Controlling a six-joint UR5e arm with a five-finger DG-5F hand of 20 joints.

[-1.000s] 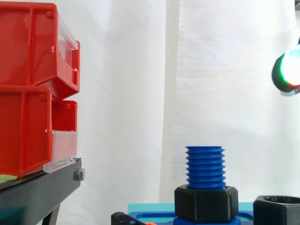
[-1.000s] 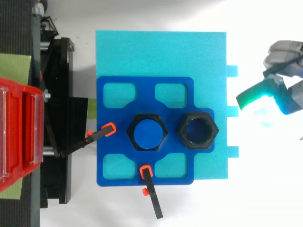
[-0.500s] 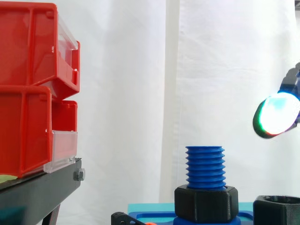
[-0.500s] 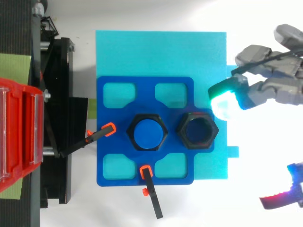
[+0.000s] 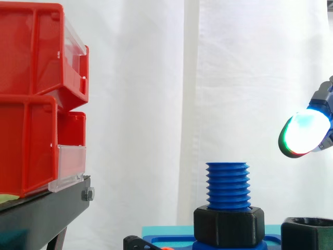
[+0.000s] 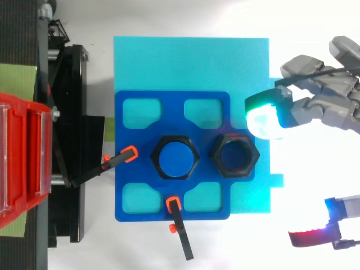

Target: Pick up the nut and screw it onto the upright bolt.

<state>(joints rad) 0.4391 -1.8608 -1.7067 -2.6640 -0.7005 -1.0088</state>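
Looking down on a cyan mat (image 6: 191, 62) on the white counter (image 6: 236, 247), with a dark blue fixture plate (image 6: 130, 169) on top of it. Got the blue bolt (image 6: 176, 158) standing upright in the middle of that plate, with a black hex nut (image 5: 229, 226) sitting round its base. Right beside it, on the arm's side, got the loose nut (image 6: 234, 155) lying flat on the plate, hole up, with nothing gripping it. From the side, just peeking into the bottom right corner, lower than the bolt's threaded top.

As for the hand (image 6: 329, 107): coming in from the right edge, spread wide and holding nothing. Hanging in the air with a white-cyan glowing fingertip (image 6: 264, 117) over the mat, near the loose nut toward the top right in the top view, not touching it. Got the thumb (image 6: 312, 237) well apart from the fingers, down by the lower right corner, glowing red. From the side, clearly above the nut and higher than the bolt's top too.

Also got one black orange-tipped clamp (image 6: 115, 162) on the plate's left edge and a second clamp (image 6: 180, 230) on its lower edge. Off to the left, red bins (image 5: 36, 94) stacked on a black stand (image 5: 41, 213), white curtain (image 5: 156, 78) behind.
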